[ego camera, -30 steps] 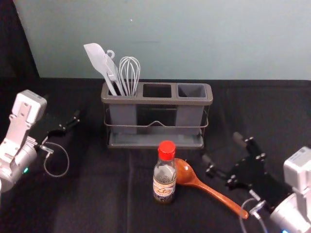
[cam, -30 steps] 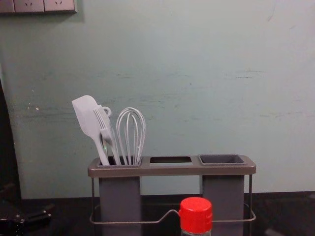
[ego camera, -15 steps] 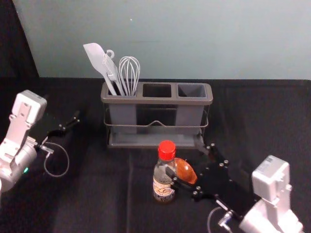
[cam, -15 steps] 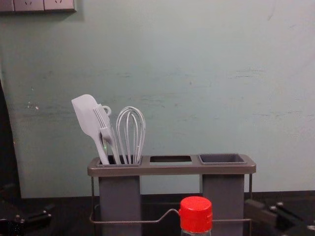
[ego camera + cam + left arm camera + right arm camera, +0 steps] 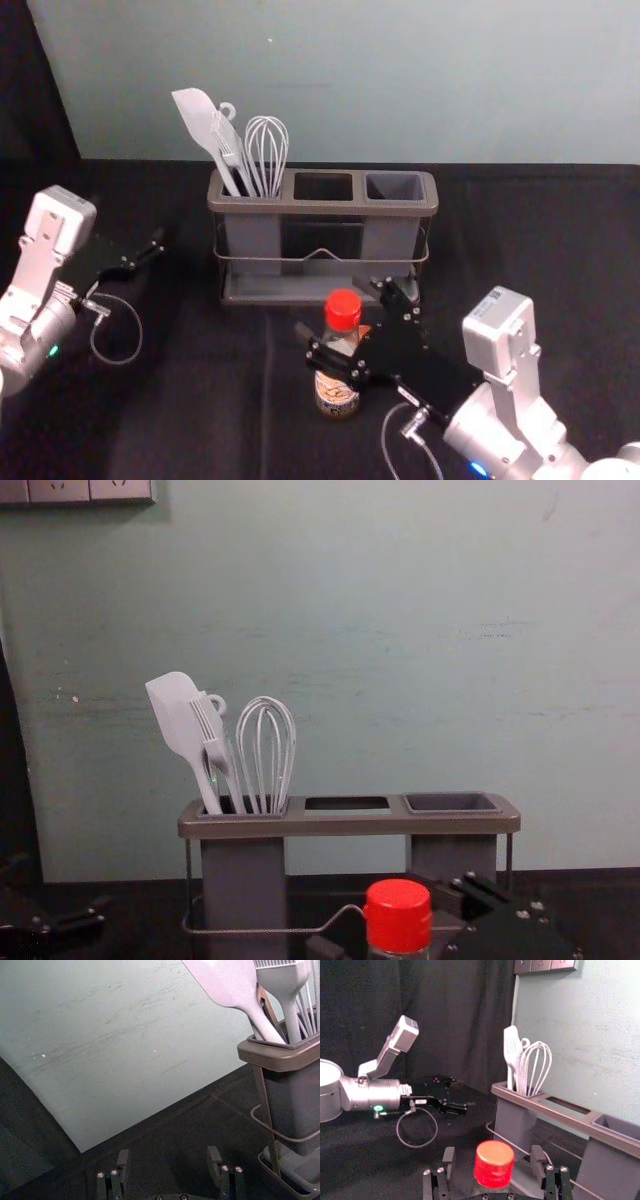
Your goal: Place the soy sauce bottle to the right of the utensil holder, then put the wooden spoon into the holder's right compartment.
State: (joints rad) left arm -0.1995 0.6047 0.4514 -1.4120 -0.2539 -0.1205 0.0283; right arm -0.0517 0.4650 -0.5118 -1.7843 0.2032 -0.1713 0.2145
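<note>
The holder point(image 5: 320, 209) stands behind the bottle point(image 5: 337, 392), with the spatula point(image 5: 196, 112), brush point(image 5: 229, 148) and whisk point(image 5: 267, 155) in its left compartment. The spoon point(image 5: 364, 330) lies just beside the bottle, on its right, mostly hidden under the right gripper point(image 5: 332, 306). That gripper reaches in from the right in front of the holder, its fingers apart on either side of the bottle's red cap point(image 5: 343, 308), clear of it in the right wrist view. The left gripper point(image 5: 140, 250) is parked left of the holder, fingers apart. The bottle is upright, cap up, its long axis vertical; which way the spoon's handle points is hidden.
</note>
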